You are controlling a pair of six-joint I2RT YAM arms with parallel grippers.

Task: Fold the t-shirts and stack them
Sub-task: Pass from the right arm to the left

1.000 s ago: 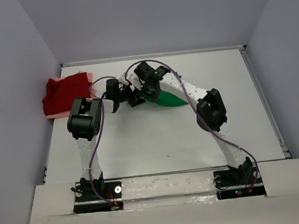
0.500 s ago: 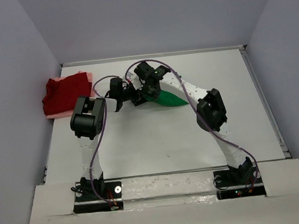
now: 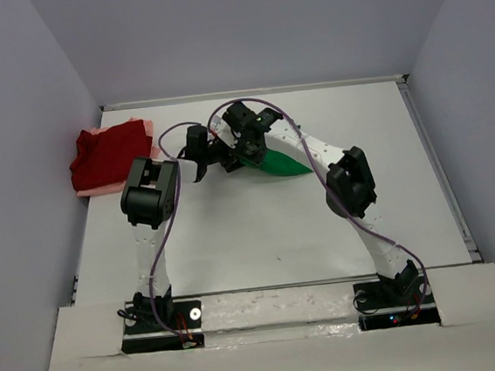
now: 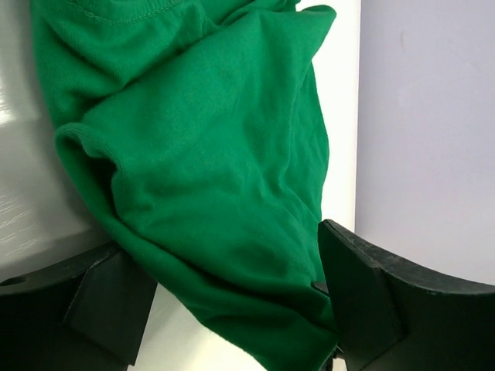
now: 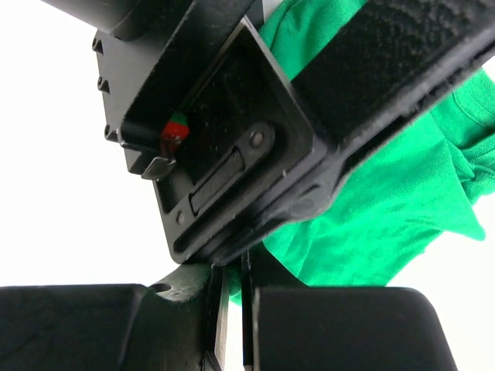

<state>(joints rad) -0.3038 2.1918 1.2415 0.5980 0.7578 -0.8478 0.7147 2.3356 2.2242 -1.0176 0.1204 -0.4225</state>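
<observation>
The green t-shirt (image 3: 282, 164) lies bunched on the table, well to the right of the dark red t-shirt (image 3: 109, 155), which rests on the pale pink t-shirt (image 3: 102, 130). The left gripper (image 4: 232, 297) stands wide open astride green folds. The right gripper (image 5: 232, 309) is closed, seemingly pinching a fold. Light and limp, the shirt would likely sag from one hold; a hem or shoulder seam looks the surest grasp.

A white table (image 3: 260, 228) stands enclosed by pale lilac walls (image 3: 250, 27) on three sides
</observation>
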